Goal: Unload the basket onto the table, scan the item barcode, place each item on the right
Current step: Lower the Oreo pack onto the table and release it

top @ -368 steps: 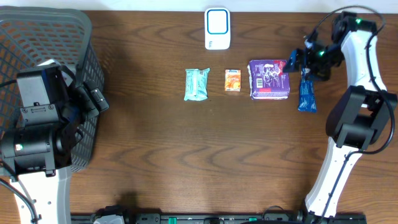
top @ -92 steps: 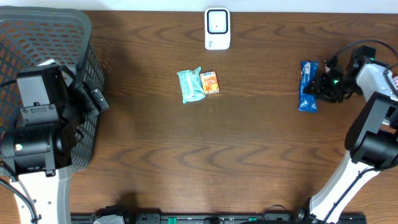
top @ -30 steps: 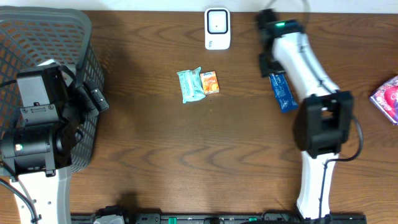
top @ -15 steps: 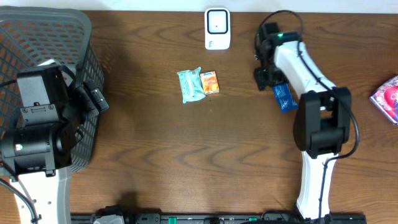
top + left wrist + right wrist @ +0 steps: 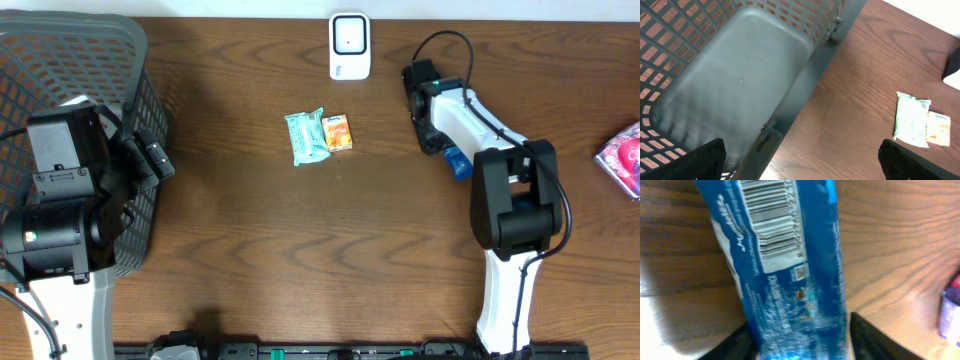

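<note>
The item is a blue snack packet (image 5: pixel 785 270), with its white barcode label (image 5: pixel 771 227) facing the right wrist camera. My right gripper (image 5: pixel 800 347) is closing on the packet's lower end, one dark finger on each side. In the overhead view the right gripper (image 5: pixel 440 138) sits right of the white scanner (image 5: pixel 349 45), and only a blue tip of the packet (image 5: pixel 457 162) shows from under the arm. My left gripper (image 5: pixel 802 165) hangs open over the basket's edge, holding nothing.
A grey mesh basket (image 5: pixel 70 60) fills the table's left end. A teal packet (image 5: pixel 307 136) and a small orange box (image 5: pixel 339 132) lie side by side mid-table. A purple packet (image 5: pixel 622 160) lies at the right edge. The table's wooden front half is bare.
My right arm has swung over the blue packet, which now shows only as a tip under it. The left arm has not moved.
</note>
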Controlling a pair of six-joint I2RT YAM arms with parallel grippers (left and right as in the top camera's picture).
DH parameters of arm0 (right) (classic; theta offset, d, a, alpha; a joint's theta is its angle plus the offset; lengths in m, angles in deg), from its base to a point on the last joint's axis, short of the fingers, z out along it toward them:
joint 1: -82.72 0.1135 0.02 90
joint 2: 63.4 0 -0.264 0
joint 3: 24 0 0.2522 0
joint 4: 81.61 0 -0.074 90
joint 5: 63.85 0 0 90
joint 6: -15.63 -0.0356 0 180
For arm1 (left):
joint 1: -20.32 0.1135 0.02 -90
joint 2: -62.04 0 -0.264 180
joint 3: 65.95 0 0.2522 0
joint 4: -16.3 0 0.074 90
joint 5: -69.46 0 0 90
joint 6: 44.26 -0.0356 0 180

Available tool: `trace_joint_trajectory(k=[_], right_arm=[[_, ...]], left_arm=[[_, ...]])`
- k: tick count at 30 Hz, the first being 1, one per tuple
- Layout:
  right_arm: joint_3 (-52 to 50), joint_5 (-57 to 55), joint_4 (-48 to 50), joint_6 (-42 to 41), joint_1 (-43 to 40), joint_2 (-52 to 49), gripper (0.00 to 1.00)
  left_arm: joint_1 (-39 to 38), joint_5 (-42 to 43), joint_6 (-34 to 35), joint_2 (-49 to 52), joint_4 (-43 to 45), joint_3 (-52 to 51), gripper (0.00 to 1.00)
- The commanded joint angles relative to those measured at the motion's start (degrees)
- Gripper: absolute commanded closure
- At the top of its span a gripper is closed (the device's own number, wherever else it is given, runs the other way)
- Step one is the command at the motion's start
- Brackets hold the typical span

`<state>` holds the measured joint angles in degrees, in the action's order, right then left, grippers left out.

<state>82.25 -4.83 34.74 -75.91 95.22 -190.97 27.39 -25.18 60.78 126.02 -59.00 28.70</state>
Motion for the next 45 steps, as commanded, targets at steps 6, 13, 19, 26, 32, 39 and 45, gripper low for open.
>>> trace_joint_trajectory(k=[6, 13, 19, 26, 32, 39, 45], right_arm=[[-1.92, 15.5, -1.27, -4.39, -3.3, -1.22, 0.99], [12.24, 43.95, -10.93, -4.83, -4.79, -1.22, 0.99], [15.98, 75.17, -12.72, -2.14, -8.13, -1.36, 0.99], [6.21, 96.54, -6.69, -3.52, -12.37, -3.02, 0.99], [-4.9, 93.55, 8.5, -16.28, -17.05, -3.39, 0.99], [-0.63, 72.48, 0.44, -15.52, -22.88, -2.25, 0.69], [10.49, 57.61, -14.01, -11.89, -23.3, -0.31, 0.67]], left_arm=[[0.24, -0.52, 0.28, 0.04, -0.17, 1.09, 0.02], [0.24, -0.52, 0.28, 0.04, -0.17, 1.09, 0.02], [0.24, -0.52, 0.28, 0.04, -0.17, 1.09, 0.02], [0.24, -0.52, 0.28, 0.04, -0.17, 1.09, 0.02], [0.24, -0.52, 0.28, 0.04, -0.17, 1.09, 0.02], [0.24, -0.52, 0.28, 0.04, -0.17, 1.09, 0.02], [0.24, -0.52, 0.28, 0.04, -0.17, 1.09, 0.02]])
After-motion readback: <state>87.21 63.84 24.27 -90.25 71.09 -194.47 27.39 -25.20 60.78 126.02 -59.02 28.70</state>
